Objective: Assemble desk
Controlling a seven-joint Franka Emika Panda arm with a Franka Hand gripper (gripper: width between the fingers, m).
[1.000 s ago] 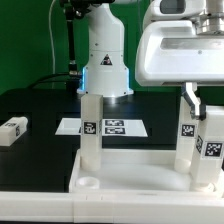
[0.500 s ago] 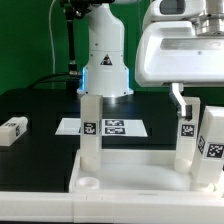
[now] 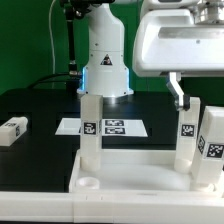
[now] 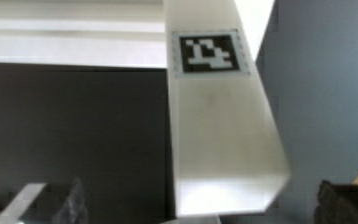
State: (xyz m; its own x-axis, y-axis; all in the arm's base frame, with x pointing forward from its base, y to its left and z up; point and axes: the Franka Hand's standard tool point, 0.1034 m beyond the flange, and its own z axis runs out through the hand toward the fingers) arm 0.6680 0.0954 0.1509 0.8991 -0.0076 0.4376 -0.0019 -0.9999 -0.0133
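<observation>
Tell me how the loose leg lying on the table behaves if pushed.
The loose leg looks like rigid white plastic, so probably stiff and light. Lying on a flat side, it should slide rather than roll.

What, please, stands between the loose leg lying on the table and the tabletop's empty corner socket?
Nothing visible does: the loose leg lies at the exterior view's left, and the empty socket sits in the tabletop's corner on that side.
</observation>
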